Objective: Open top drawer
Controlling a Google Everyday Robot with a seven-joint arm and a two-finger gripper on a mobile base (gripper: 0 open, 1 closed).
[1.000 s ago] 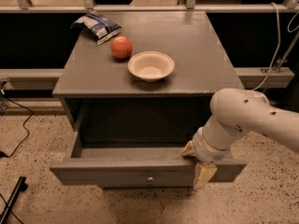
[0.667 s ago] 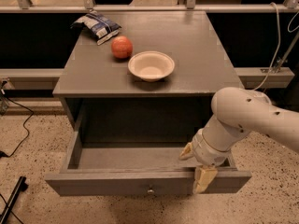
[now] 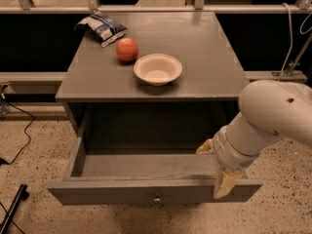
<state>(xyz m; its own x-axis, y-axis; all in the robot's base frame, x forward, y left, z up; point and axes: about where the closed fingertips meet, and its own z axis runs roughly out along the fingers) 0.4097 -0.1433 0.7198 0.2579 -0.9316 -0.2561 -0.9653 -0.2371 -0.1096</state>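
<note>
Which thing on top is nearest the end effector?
The white bowl; apple and bag lie farther back. The end effector is at the front right of the drawer.

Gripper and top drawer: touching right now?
Not touching. Camera view: the gripper is raised above the right end of the top drawer front panel, its tan end only overlapping the outer face in the view.

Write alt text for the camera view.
Grey cabinet with its top drawer pulled well out, the gripper raised above the drawer's front wall near its right end. A bowl, red apple and snack bag sit on top.
</note>
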